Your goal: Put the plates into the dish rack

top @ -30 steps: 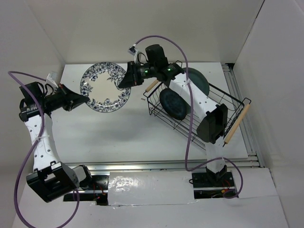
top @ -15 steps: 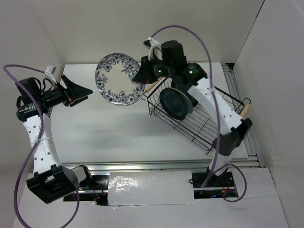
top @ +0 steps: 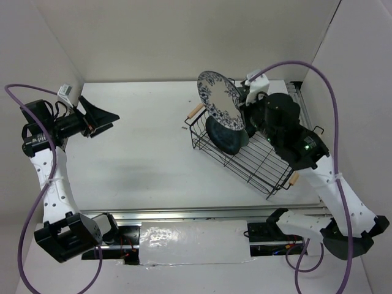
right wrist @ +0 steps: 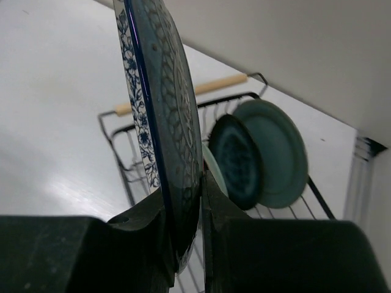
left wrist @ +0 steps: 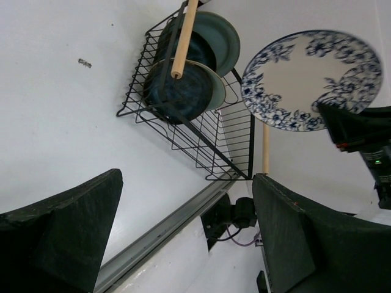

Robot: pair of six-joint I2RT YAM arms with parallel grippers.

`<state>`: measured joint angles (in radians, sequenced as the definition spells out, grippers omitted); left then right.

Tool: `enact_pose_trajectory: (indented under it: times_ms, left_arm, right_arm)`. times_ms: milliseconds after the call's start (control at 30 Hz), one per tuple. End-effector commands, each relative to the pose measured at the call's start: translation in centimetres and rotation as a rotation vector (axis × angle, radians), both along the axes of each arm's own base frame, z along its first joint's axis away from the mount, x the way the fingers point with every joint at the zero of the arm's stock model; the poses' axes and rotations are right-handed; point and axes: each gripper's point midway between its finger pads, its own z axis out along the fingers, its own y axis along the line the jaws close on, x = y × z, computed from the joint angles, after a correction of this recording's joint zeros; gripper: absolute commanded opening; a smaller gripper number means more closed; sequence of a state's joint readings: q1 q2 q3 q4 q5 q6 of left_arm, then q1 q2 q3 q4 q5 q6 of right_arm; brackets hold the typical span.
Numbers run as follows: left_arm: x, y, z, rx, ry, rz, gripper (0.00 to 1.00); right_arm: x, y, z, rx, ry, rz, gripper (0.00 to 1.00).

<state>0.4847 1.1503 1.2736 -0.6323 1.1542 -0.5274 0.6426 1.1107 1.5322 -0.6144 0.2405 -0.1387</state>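
Observation:
The white plate with blue floral pattern [top: 220, 105] hangs on edge in the air over the left end of the dish rack [top: 264, 166]. My right gripper [top: 243, 113] is shut on its rim; in the right wrist view the right gripper [right wrist: 191, 183] pinches the plate [right wrist: 164, 104] between both fingers. In the black wire rack [left wrist: 197, 137] stand a dark navy plate [left wrist: 176, 93] and a grey-teal plate [left wrist: 215, 38], with a pale mint rim [right wrist: 211, 173] beside the navy one. My left gripper [top: 112, 120] is open and empty at the far left, as the left wrist view [left wrist: 188, 177] also shows.
The rack has wooden rod handles [top: 195, 112] at both ends. A small dark speck [top: 185, 128] lies on the white table left of the rack. A metal rail [top: 208, 212] runs along the near edge. White walls close in the table.
My left gripper opened and let go of the floral plate. My right arm carried the plate from the back centre rightward to above the rack, turning it on edge.

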Motion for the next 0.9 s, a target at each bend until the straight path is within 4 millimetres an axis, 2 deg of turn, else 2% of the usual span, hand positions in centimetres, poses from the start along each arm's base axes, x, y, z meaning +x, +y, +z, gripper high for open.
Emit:
enact_pose_trajectory:
  times_ms: [0,167,333,867]
  left_arm:
    - [0.4,0.1,-1.0,-0.013,0.003,0.022,0.99]
    - [0.5,0.2,-2.4,-0.034,0.036,0.021,0.99]
    - [0.7,0.5,-2.5,-0.005,0.038,0.046,0.99]
    - [0.8,0.7,-3.1,0.007,0.049,0.052,0.99]
  right_arm:
    - [2.6,-1.4,0.4,-0.062,-0.175,-0.103,0.0]
    - [2.6,-2.0,-2.8,-0.121,-0.155,-0.102,0.0]
    - [3.3,-2.5,-5.9,-0.187,-0.104,-0.13,0.0]
    - [3.7,-1.0,-11.6,-0.221,-0.006,-0.002,0.0]
